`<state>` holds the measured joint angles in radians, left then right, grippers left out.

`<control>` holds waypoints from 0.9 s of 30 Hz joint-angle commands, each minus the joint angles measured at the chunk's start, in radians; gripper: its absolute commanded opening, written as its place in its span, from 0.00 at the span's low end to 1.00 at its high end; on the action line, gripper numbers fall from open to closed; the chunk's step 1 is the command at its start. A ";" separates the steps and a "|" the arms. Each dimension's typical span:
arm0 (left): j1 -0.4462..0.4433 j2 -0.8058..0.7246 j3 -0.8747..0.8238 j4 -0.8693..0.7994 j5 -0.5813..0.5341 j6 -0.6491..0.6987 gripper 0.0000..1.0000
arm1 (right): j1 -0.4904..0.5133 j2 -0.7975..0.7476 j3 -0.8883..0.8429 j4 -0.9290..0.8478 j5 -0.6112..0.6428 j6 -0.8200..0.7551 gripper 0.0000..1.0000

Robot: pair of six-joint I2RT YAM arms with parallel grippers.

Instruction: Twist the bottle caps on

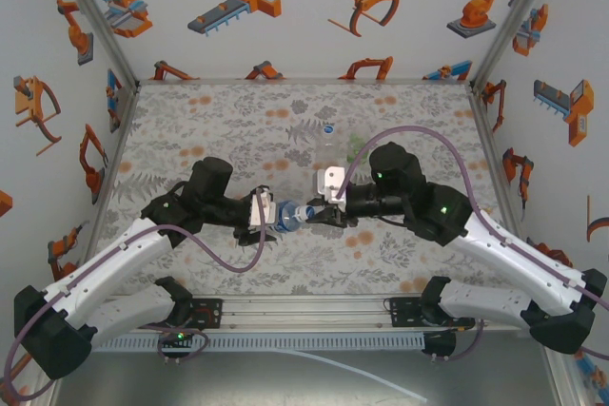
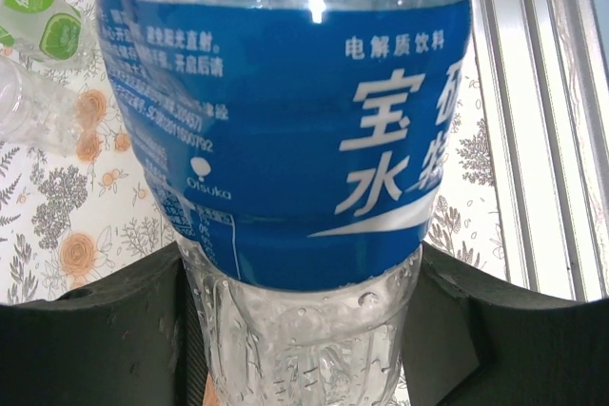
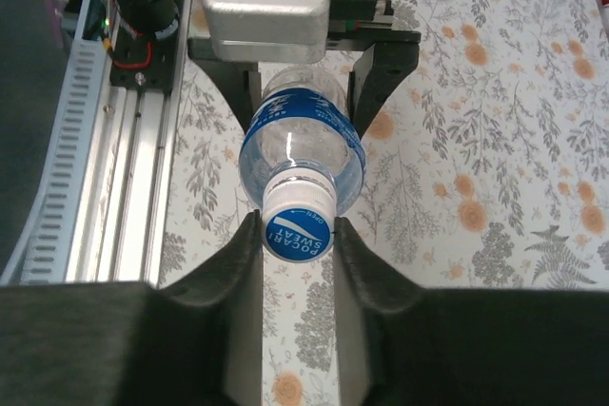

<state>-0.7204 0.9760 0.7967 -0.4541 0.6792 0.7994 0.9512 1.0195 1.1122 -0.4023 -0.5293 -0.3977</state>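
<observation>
**Both grippers hold one bottle between them, above the table**

The bottle with the blue label (image 1: 286,217) lies on its side in the air, in the middle of the scene and above the near part of the table (image 1: 238,121). Its neck points toward the right arm.

The left gripper (image 1: 269,213) is closed on the body of this bottle. In the left wrist view, the two dark fingers (image 2: 105,339) press on the clear lower part of the bottle (image 2: 285,121), one on each side, just below the blue label. The right wrist view shows the same hold from the front: the left gripper (image 3: 304,83) has the bottle (image 3: 300,145) between its black fingers.

The right gripper (image 1: 309,213) is closed on the cap (image 3: 297,225). The cap is white on the side and blue on top, with white letters. It sits on the neck of the bottle. Whether it is screwed tight, I cannot tell. The two fingers of the right gripper (image 3: 297,235) touch the cap on the left and on the right.

Two other bottles are farther back on the table, well apart from the grippers. One is a green bottle (image 1: 357,147) and just beside it is a clear bottle (image 1: 329,151). In the left wrist view, the green bottle (image 2: 38,7) and the clear bottle (image 2: 24,102) are at the left edge, on the flower pattern of the table (image 2: 86,235). Whether these two have caps on, I cannot tell.
</observation>
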 commanded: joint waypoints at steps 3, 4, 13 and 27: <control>-0.008 0.004 0.026 0.004 0.035 0.017 0.00 | 0.010 -0.001 -0.052 0.135 0.144 0.458 0.06; -0.008 0.006 0.027 0.005 0.031 0.017 0.00 | 0.013 0.001 -0.054 0.136 0.203 0.582 0.04; -0.007 0.018 0.033 0.006 0.005 0.007 0.00 | 0.014 0.042 -0.031 -0.163 0.505 1.692 0.01; -0.013 0.029 0.035 0.006 0.006 0.004 0.00 | 0.004 0.074 0.112 -0.151 0.592 1.388 0.46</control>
<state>-0.7231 1.0111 0.7990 -0.4816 0.6113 0.7876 0.9627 1.1053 1.1618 -0.5442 -0.0284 1.1324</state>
